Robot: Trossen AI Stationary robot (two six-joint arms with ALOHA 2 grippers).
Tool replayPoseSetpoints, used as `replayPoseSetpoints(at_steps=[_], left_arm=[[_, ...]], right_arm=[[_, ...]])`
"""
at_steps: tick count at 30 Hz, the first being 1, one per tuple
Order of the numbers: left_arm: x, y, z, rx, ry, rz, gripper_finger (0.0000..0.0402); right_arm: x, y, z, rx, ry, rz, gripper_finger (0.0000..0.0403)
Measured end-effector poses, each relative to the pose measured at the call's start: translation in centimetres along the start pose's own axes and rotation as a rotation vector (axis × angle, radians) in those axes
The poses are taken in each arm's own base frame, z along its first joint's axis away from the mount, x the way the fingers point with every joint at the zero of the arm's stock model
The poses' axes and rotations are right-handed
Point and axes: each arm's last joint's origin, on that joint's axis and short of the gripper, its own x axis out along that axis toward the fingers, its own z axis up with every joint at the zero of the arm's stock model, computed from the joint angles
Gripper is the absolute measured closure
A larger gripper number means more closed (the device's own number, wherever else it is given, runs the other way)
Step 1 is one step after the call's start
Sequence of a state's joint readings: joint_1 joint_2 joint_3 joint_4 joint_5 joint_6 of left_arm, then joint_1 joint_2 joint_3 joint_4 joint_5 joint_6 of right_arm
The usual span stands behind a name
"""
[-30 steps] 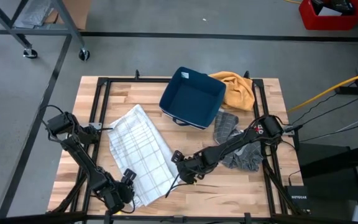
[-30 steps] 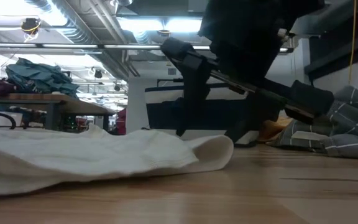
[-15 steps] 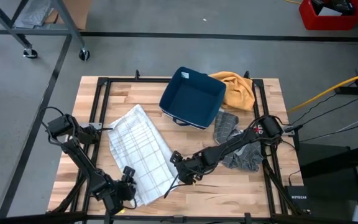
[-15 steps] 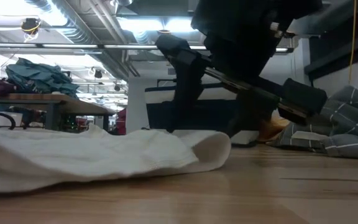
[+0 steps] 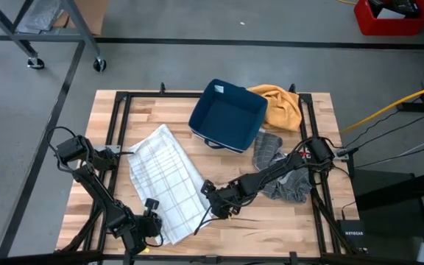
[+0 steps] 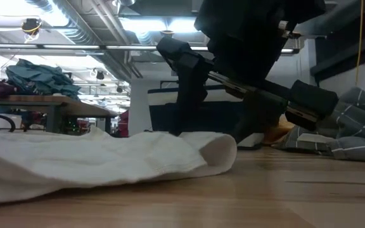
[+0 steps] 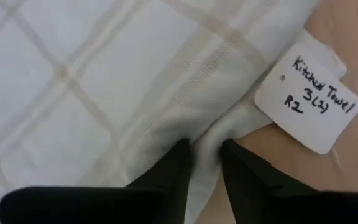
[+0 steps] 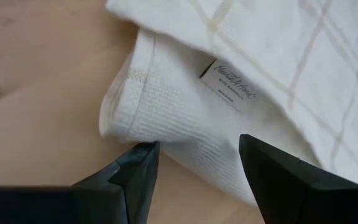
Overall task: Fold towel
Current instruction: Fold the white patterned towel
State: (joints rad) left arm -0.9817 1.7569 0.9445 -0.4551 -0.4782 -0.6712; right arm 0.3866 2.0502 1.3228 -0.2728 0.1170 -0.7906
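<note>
Beside the left gripper [image 7: 201,163], a white paper tag [image 7: 308,99] handwritten "Kitchen Towel 3(2) R2" is seen at the towel's [image 5: 166,180] corner, and a small sewn label [image 8: 230,86] with unreadable script is shown on the hem. The towel, white with beige check lines, is spread at seven o'clock from the blue bin [image 5: 229,115]. A fold of towel is pinched between the left fingers; the right gripper [image 8: 194,163] is held apart at the towel's rolled edge.

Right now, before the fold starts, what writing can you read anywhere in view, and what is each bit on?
"Kitchen Towel 3(2) R2": handwritten on the white paper tag at the corner of the white towel.
Cursive brand print on the sewn cloth label of that towel: too blurred to read.
"NETGEAR": on the dark box beside the table.
</note>
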Motion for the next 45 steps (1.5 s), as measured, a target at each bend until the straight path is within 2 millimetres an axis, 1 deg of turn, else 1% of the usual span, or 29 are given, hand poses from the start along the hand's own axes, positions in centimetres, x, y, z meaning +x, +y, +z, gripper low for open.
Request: replayPoseSetpoints(at_steps=[3, 6, 10, 15, 16, 17, 21, 23, 28, 31, 35, 38, 45], left_arm=[[-0.1, -0.2, -0.1, -0.078, -0.002, -0.004, 0.0348], [-0.3, -0.5, -0.3, -0.135, -0.003, -0.01, 0.0371], [-0.6, -0.9, -0.6, -0.197, -0.006, -0.023, 0.0396], [-0.9, -1.4, -1.0, -0.274, -0.008, -0.037, 0.0398], [-1.0, -1.5, -1.1, -0.294, -0.01, -0.042, 0.0399], [-1.1, -1.7, -1.1, -0.316, -0.015, -0.047, 0.0399], [-1.5, -2.3, -0.9, -0.391, -0.045, -0.07, 0.04], [-1.9, -2.6, -0.6, -0.419, -0.068, -0.073, 0.04], [-2.9, -3.3, 0.6, -0.441, -0.107, -0.1, 0.04], [-3.2, -3.5, 1.0, -0.448, -0.115, -0.111, 0.0401], [-3.3, -3.5, 1.1, -0.453, -0.117, -0.114, 0.0401], [-3.3, -3.5, 1.1, -0.458, -0.125, -0.108, 0.0401], [-2.7, -2.5, 1.9, -0.443, -0.154, -0.056, 0.0401]], right_arm=[[0.0, 0.0, 0.1, 0.001, -0.019, 0.008, 0.0195], [0.0, -0.1, 0.2, 0.002, -0.031, 0.004, 0.0229], [0.0, -0.1, 0.2, 0.017, -0.032, 0.004, 0.0287], [0.0, -0.1, 0.2, 0.164, -0.034, 0.008, 0.0377], [0.0, -0.1, 0.2, 0.19, -0.035, 0.009, 0.0389], [0.0, -0.1, 0.2, 0.213, -0.035, 0.009, 0.0393], [0.0, 0.0, 0.3, 0.32, -0.055, 0.04, 0.0386], [0.0, 0.1, 0.3, 0.384, -0.073, 0.076, 0.0395], [-0.1, 0.6, 0.5, 0.431, -0.05, 0.094, 0.0395], [-0.3, 0.6, 0.5, 0.434, -0.037, 0.087, 0.0399], [-1.3, 0.5, 0.5, 0.439, -0.026, 0.098, 0.04], [-2.4, 0.2, 0.7, 0.468, -0.019, 0.159, 0.04], [-5.6, -1.8, 2.9, 0.563, -0.096, 0.311, 0.0401]])
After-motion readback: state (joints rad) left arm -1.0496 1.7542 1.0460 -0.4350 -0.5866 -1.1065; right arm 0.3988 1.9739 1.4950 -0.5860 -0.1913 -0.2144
